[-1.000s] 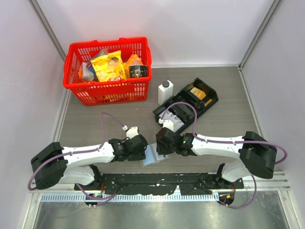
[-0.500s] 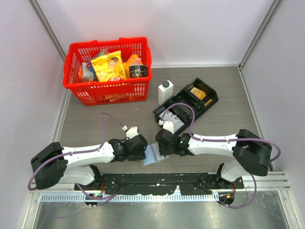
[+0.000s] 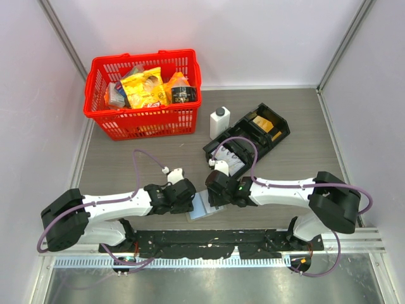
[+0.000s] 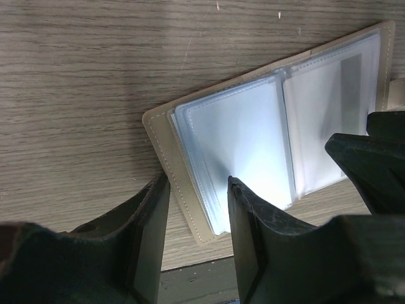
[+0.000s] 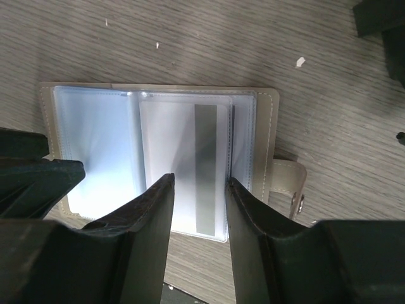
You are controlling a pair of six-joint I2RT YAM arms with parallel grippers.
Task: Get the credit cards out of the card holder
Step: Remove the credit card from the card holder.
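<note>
Left hand [image 4: 197, 183] seemingly astride holder [image 4: 253, 126] edge

Legible text: none.
Card holder [image 4: 240, 139], under the left gripper [image 4: 196, 183]: clear sleeves, nothing readable.
Yellow packet [image 3: 144, 88], far ahead of that gripper: red print, too small to read.
Black pack [image 3: 184, 95] beside it: label blurred.

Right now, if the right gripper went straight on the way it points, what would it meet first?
Likely the clear plastic sleeve of the open flat tan card holder; depth is unclear.
</note>
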